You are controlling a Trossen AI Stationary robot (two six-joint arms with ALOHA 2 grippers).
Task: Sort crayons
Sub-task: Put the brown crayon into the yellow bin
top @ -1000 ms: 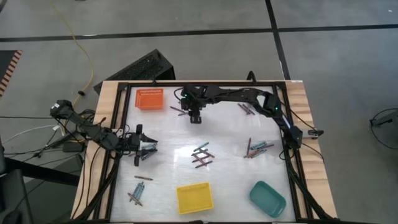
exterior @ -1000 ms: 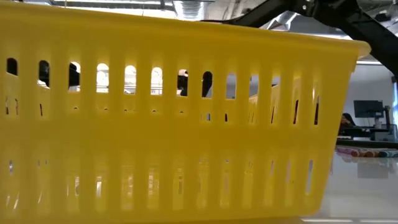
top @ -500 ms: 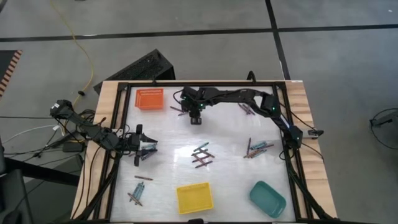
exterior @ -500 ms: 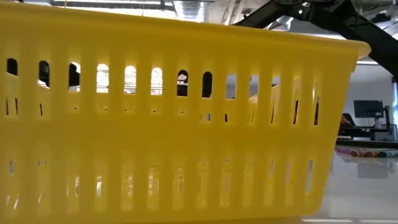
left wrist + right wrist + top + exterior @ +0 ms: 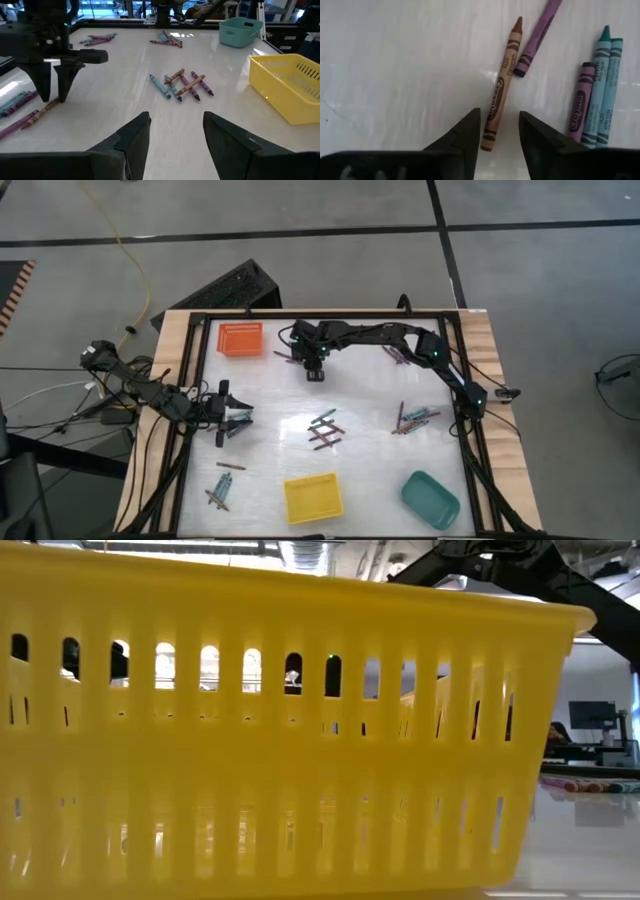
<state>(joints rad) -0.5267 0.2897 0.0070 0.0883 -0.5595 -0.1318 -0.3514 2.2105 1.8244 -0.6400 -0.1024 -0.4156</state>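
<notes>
My right gripper (image 5: 500,114) (image 5: 313,368) hangs open, pointing steeply down, low over the table's far side, right of the orange tray (image 5: 240,338). Its two fingers stand on either side of the near end of a brown crayon (image 5: 500,90) lying flat; I see no touch. Purple crayons (image 5: 538,35) and teal crayons (image 5: 601,85) lie beside it. The left wrist view shows the same gripper (image 5: 54,97) just above that brown crayon (image 5: 49,105). My left gripper (image 5: 176,117) (image 5: 238,418) waits open at the table's left side, holding nothing.
More crayons lie in clusters at the table's middle (image 5: 324,430), at its right (image 5: 415,418), at its far right (image 5: 397,355) and at its near left (image 5: 222,485). A yellow tray (image 5: 312,497) and a teal tray (image 5: 430,498) stand along the near edge.
My right gripper has sunk toward the table, down onto the crayons beside the orange tray, and has tipped a little more steeply. The crayons have kept still.
</notes>
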